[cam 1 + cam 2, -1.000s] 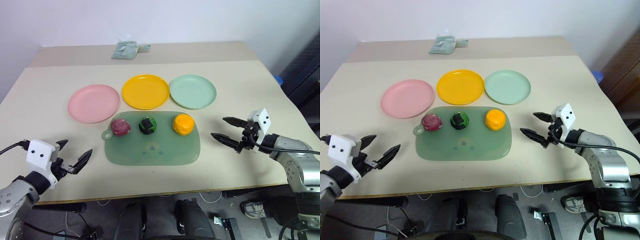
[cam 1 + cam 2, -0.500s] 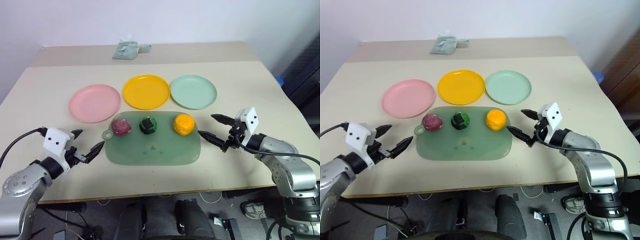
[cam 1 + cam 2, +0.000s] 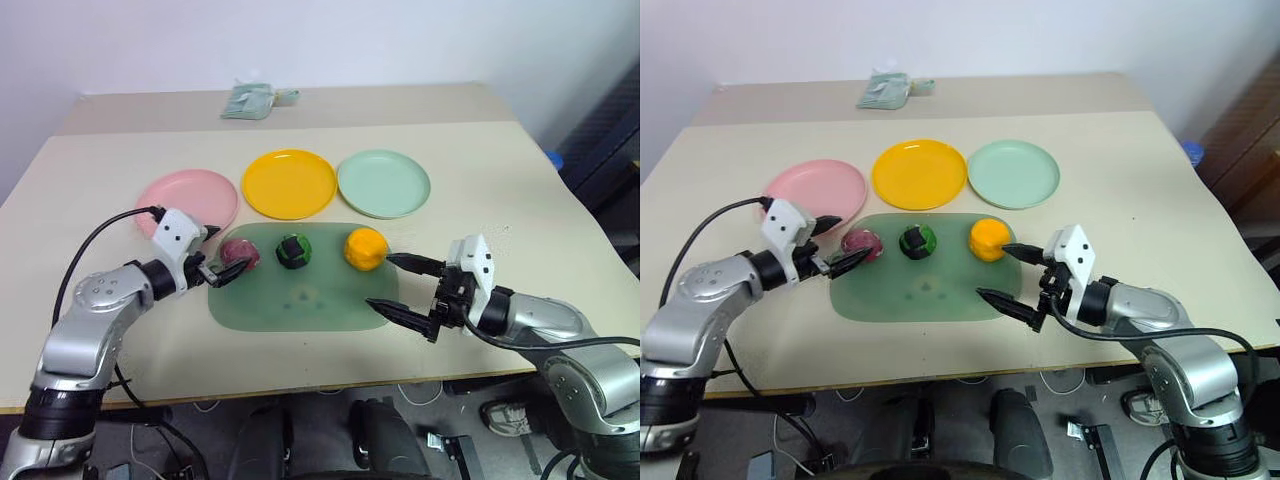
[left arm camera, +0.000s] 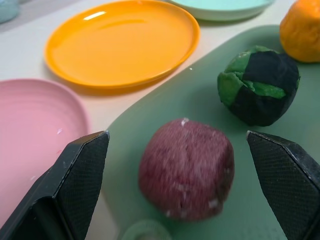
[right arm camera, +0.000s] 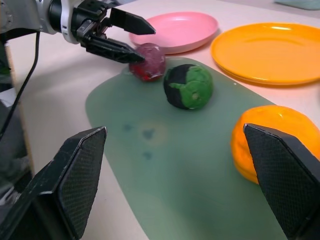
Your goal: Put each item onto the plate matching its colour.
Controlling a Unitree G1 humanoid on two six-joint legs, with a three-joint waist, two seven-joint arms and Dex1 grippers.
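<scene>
Pale beige bench (image 3: 500, 190) runs back to a white wall, with a crumpled greenish cloth (image 3: 252, 100) at its far edge. Near the middle lies a flat translucent green mat (image 3: 300, 300). Beyond the mat at twelve o'clock sit three shallow plates in a row: pink plate (image 3: 180, 195) at ten, yellow-orange plate (image 3: 290, 183) at twelve, mint green plate (image 3: 384, 183) at one.

Along the mat's far edge sit three lumps: maroon-pink lump (image 3: 240, 253) at nine o'clock, dark green lump (image 3: 293, 250) with black patches in the middle, orange lump (image 3: 365, 249) at three.

Left gripper (image 3: 220, 255) has its fingers spread wide on either side of the maroon-pink lump, not yet closed on it. Right gripper (image 3: 400, 288) hangs with fingers equally wide apart, just at four o'clock of the orange lump, holding nothing.

These lumps look light, soft and doughy with a matte, grippy skin; likely to dent under pressure. Best taken across the widest middle with a gentle squeeze.
</scene>
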